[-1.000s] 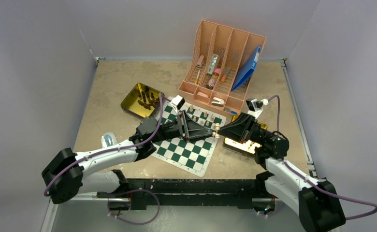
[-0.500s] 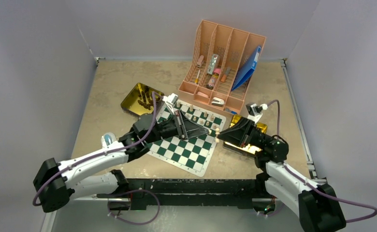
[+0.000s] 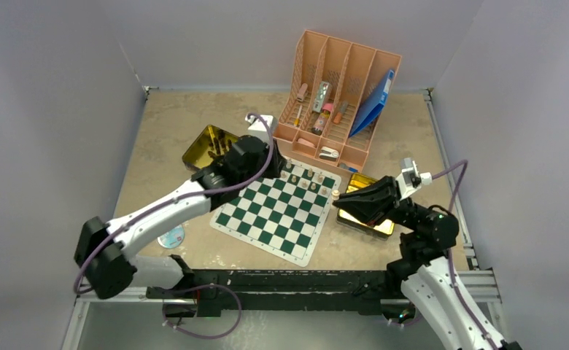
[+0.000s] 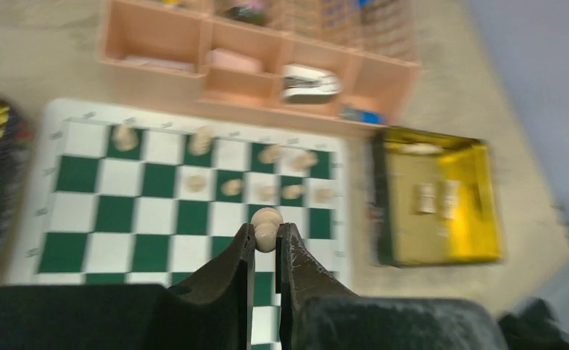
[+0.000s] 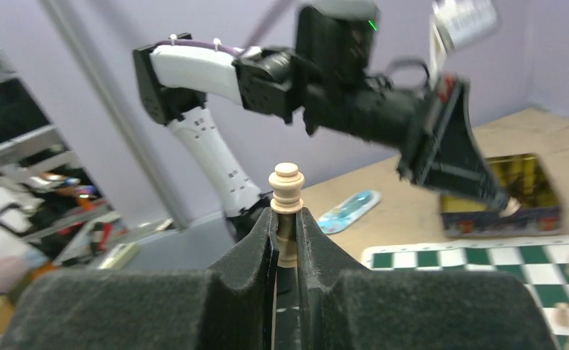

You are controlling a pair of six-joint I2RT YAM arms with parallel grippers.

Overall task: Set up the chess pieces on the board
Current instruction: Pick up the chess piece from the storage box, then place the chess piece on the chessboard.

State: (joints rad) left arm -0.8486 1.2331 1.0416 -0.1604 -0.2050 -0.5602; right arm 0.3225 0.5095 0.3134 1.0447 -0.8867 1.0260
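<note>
Rightward, tan pieces [image 4: 435, 197] inside gold tin [image 4: 475, 226]

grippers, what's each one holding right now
Left gripper: closed on a pale round-topped chess piece.
Right gripper: closed on a pale flat-topped chess piece.

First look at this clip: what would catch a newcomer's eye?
A green and white board lies mid-table, with pale pieces gathered near its far edge only. The left tool is shut on a pale piece, and the right tool grips a second pale piece upright. A pink organizer stands behind the board.
</note>
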